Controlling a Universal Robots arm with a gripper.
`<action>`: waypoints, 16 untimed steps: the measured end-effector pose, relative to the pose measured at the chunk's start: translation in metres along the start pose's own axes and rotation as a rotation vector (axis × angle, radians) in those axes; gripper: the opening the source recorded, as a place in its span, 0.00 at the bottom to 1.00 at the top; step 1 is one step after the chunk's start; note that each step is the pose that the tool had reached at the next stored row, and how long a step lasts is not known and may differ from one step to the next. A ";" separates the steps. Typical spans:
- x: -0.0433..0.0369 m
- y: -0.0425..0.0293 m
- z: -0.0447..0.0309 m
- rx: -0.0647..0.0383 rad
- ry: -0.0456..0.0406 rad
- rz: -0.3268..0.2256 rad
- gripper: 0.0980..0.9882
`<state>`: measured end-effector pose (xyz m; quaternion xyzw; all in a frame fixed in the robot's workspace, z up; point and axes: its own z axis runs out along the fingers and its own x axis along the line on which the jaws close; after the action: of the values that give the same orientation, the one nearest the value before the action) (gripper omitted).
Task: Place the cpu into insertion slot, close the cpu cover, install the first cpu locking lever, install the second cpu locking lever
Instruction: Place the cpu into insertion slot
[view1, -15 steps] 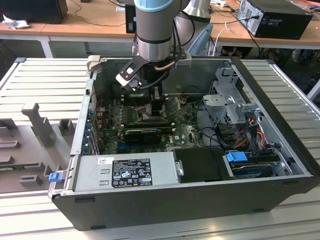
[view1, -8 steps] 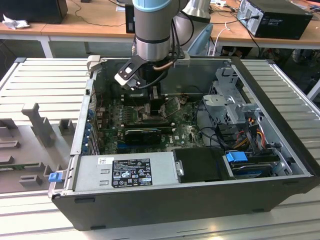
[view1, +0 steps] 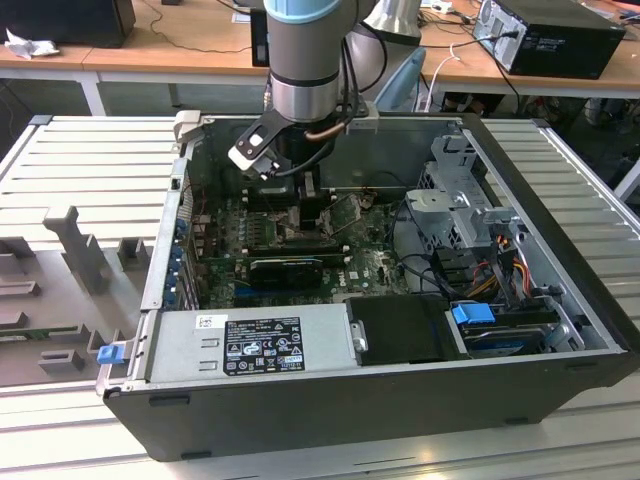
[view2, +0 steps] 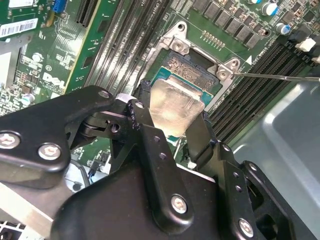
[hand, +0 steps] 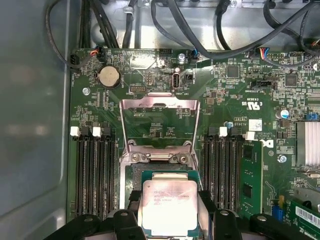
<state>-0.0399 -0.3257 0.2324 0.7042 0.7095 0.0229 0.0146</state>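
My gripper (hand: 170, 204) is shut on the cpu (hand: 169, 212), a silver-topped square chip on a green base, one black finger (hand: 132, 206) on each side edge. The second wrist view shows the cpu (view2: 176, 102) held tilted just over the insertion slot (view2: 190, 64), covering its nearer half, while the far contacts stay bare. Beyond the slot the cpu cover (hand: 159, 106) stands swung open, its window showing the board behind. A thin locking lever (view2: 280, 76) sticks out beside the slot. In the exterior view the gripper (view1: 300, 200) reaches down into the open computer case.
Black memory slots (hand: 95, 170) flank the socket on both sides. Cables (hand: 210, 30) run along the case's far wall. A power supply (view1: 255, 345), a silver ribbed heatsink (view1: 285, 268) and a drive cage (view1: 460, 215) crowd the case.
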 end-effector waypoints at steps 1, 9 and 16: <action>0.0021 -0.0008 0.0003 0.000 0.0000 0.000 0.48; 0.0044 -0.0030 0.0180 0.000 0.0001 0.000 0.48; 0.0054 -0.0039 0.0246 0.002 -0.0005 0.010 0.48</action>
<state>-0.0426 -0.3200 0.2077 0.7079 0.7059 0.0220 0.0138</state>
